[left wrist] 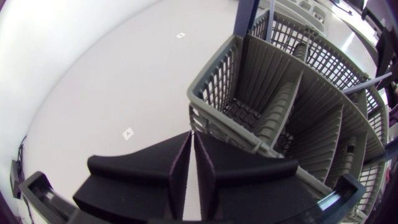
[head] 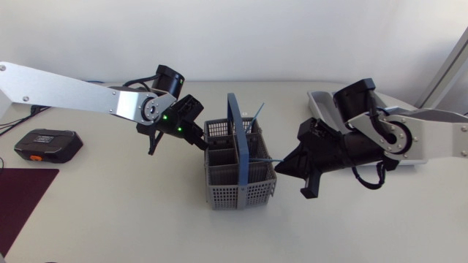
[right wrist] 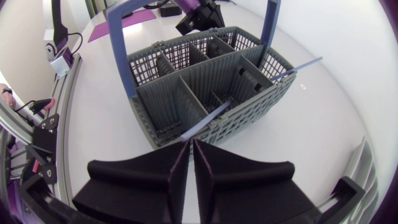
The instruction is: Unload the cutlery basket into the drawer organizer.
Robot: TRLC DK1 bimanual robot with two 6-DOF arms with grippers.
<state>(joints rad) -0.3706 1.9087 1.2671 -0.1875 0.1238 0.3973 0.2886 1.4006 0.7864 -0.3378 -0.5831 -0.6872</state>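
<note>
The grey cutlery basket (head: 239,183) with a blue hoop handle (head: 235,124) stands mid-table. A thin blue utensil (head: 265,158) leans out over its right rim; my right gripper (head: 281,162) is shut beside its end, seen empty at the fingertips in the right wrist view (right wrist: 188,142). A second blue utensil (head: 257,115) sticks up from the basket's far right corner (right wrist: 298,67). My left gripper (head: 200,142) is shut and empty, its tips against the basket's (left wrist: 273,93) left outer corner (left wrist: 191,135). The pale drawer organizer (head: 320,102) lies behind my right arm, mostly hidden.
A black device with orange trim (head: 47,145) sits at the far left of the table. A dark purple mat (head: 22,201) covers the front left corner. The basket compartments nearest my left gripper hold nothing.
</note>
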